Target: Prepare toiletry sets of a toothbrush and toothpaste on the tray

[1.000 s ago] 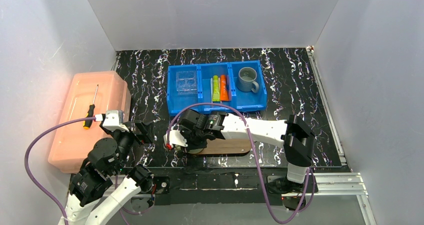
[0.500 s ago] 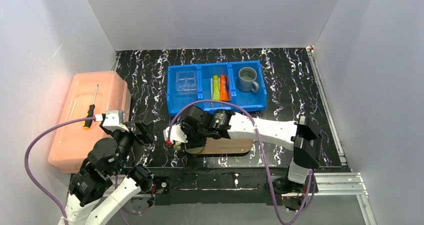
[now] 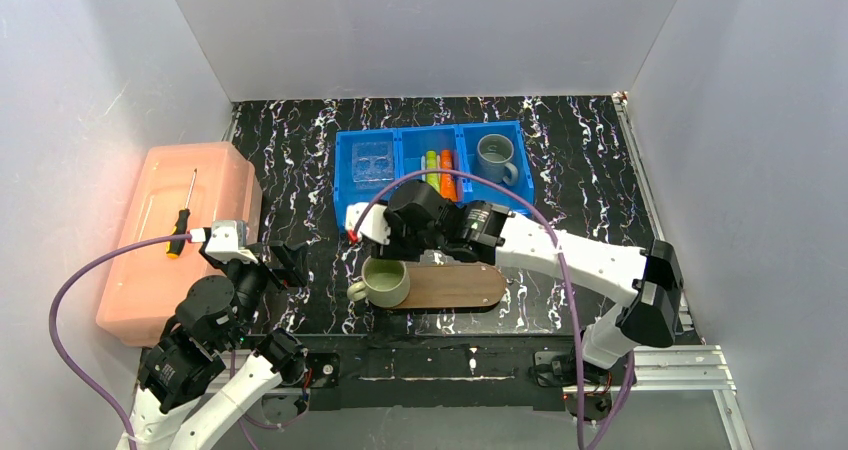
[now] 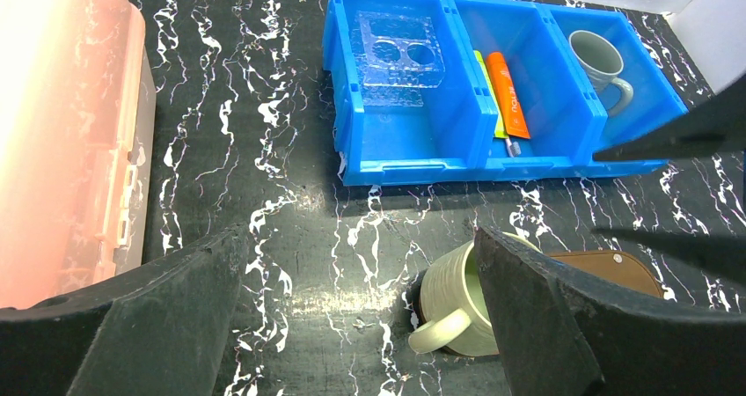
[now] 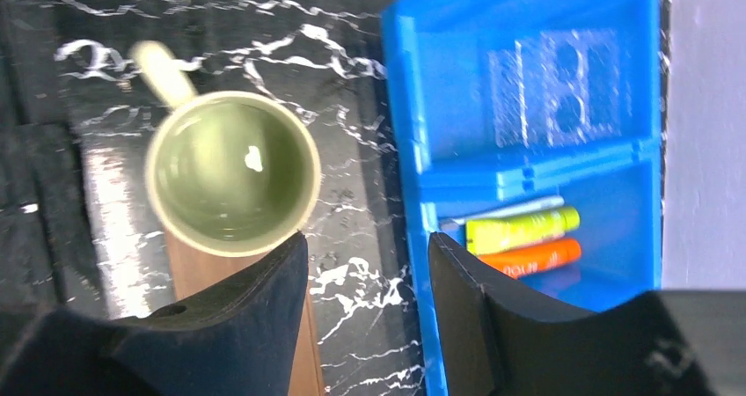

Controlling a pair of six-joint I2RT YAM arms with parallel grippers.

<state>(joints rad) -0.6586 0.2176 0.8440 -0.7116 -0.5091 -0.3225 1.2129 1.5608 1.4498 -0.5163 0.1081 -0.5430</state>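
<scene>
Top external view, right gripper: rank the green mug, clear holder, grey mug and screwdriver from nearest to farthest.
From the right gripper:
1. green mug, just in front of it, at the left end of the tray.
2. clear holder, left compartment of the bin.
3. grey mug, right compartment.
4. screwdriver, on the pink box, far left.

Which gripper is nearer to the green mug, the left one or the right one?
Right. The right gripper is open just behind and above the green mug; the left gripper is farther away, off to the mug's left.
</scene>
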